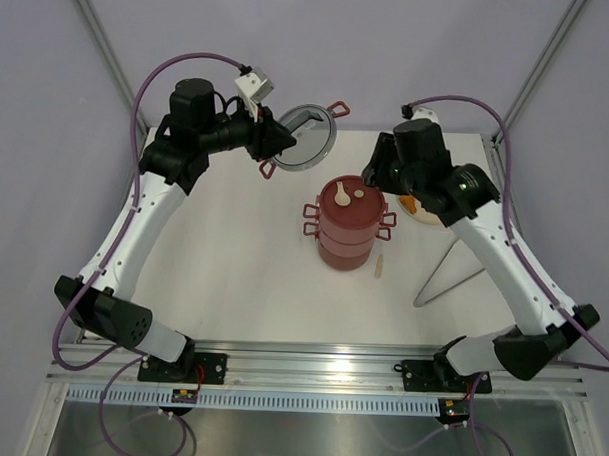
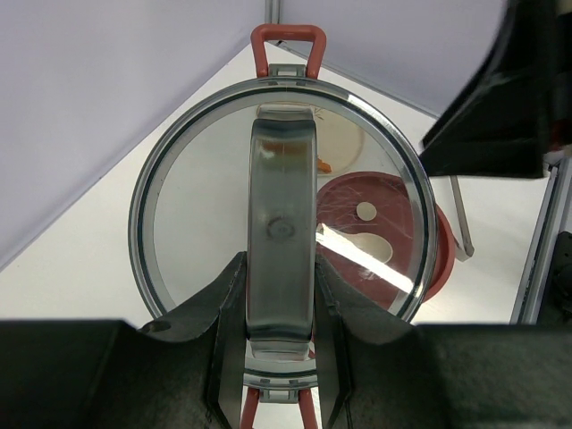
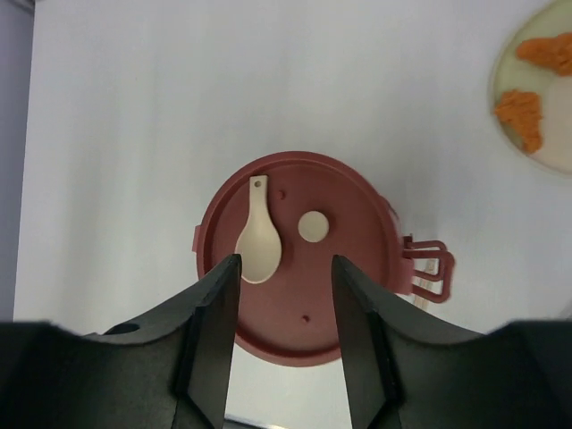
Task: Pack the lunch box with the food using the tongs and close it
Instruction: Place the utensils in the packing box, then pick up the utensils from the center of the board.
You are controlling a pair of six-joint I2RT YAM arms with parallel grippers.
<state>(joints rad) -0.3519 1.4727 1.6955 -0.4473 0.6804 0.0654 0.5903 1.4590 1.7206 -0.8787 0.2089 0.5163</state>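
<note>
Top external view gives us the stacked lunch box as our landmark, standing in the middle of the table. Nearest to us, on the arm-base side of the stack and off to its right, the tongs lie flat and untouched, and a small beige piece rests just beside the stack's foot. The stack itself is capped by a dark-red disc lid carrying a cream spoon and a small round piece; we judge the tiers are assembled and only the top cover is missing. Directly above that lid, our right gripper hovers with its jaws parted and nothing between them, apparently free of the stack. Just beyond the stack to the right, the cream plate holds orange food, so packing looks incomplete to us. Farthest, beyond and left of the stack, our left gripper is clamped on the handle bar of the grey top lid, held up off the table, presumably ready for closing.
</note>
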